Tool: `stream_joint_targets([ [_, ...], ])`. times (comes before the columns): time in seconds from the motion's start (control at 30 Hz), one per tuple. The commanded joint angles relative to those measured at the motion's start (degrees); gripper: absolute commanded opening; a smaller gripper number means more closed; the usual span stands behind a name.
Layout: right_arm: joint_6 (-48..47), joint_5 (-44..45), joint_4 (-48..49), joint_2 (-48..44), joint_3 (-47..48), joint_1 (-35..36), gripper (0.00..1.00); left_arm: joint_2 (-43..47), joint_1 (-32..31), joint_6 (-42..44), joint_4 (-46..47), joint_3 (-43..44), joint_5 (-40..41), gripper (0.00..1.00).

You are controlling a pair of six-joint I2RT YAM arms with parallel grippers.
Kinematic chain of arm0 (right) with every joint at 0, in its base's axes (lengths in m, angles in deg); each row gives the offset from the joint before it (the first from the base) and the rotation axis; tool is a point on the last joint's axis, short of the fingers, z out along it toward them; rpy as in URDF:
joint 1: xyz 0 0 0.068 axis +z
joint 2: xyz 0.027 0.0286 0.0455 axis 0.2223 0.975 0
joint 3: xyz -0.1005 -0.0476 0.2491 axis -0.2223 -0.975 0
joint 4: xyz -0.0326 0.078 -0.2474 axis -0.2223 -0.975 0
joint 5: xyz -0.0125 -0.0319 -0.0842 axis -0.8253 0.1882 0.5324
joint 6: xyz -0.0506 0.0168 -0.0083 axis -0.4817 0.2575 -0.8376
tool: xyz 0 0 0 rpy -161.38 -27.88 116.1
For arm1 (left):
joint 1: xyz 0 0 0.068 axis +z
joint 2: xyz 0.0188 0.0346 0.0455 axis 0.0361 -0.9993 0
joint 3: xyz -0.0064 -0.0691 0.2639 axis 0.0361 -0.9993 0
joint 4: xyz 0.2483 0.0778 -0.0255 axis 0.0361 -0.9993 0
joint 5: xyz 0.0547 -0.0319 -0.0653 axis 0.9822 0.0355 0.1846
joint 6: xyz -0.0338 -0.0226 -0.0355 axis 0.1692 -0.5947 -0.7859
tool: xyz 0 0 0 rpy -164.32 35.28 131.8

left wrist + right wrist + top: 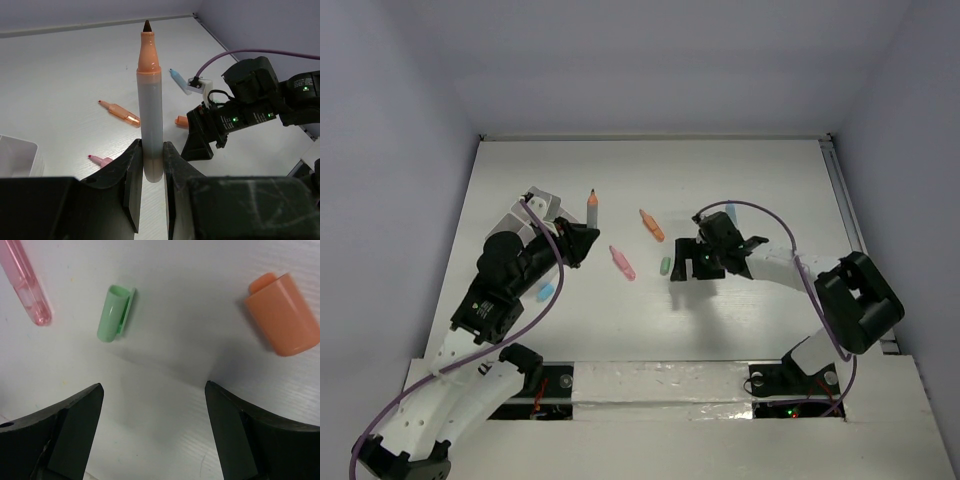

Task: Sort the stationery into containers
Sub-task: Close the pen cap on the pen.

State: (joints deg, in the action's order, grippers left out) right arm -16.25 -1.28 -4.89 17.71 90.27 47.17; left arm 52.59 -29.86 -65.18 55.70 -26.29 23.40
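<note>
My left gripper (582, 243) (152, 152) is shut on the lower end of an uncapped marker (592, 206) (150, 110) with a grey barrel, an orange neck and a dark tip. It holds the marker upright beside the white containers (542, 204) (17, 154). My right gripper (692, 266) (154, 390) hangs open just above the table, with nothing between its fingers. A green cap (665, 266) (115, 313) and an orange cap (283, 314) (181, 121) lie just ahead of it. An orange marker (651, 225) (120, 113) and a pink marker (622, 262) (27, 286) lie between the arms.
One light blue cap (545, 291) lies by the left arm; a light blue marker lies behind the right gripper. The right arm's purple cable (790, 240) loops over the table. The side walls stand close to the table edges.
</note>
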Motion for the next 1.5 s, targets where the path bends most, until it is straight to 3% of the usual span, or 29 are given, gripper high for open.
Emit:
stream_joint_targets([
  [0.0,-0.3,3.0,3.2,1.5,0.9,-2.2,0.89,0.3,-0.3,0.7,3.0,0.7,-0.4,0.00],
  [0.17,-2.1,3.6,3.4,3.1,3.0,-4.4,0.89,0.2,-0.3,0.7,3.0,0.7,0.0,0.00],
  [0.4,-4.2,10.8,-3.5,4.5,7.3,-5.1,0.91,0.1,-0.3,0.8,2.8,0.8,0.8,0.00],
  [0.63,-4.2,11.9,-2.3,6.6,8.4,-5.6,0.93,-0.3,-0.3,0.6,2.6,0.8,1.1,0.00],
  [1.17,-10.4,17.6,-13.9,11.8,16.9,-5.6,0.74,-0.9,-0.3,0.7,2.6,0.9,1.5,0.00],
  [1.47,-11.9,21.5,-16.8,17.5,21.2,-5.1,0.69,-1.1,-0.3,0.8,2.3,0.9,1.9,0.00],
])
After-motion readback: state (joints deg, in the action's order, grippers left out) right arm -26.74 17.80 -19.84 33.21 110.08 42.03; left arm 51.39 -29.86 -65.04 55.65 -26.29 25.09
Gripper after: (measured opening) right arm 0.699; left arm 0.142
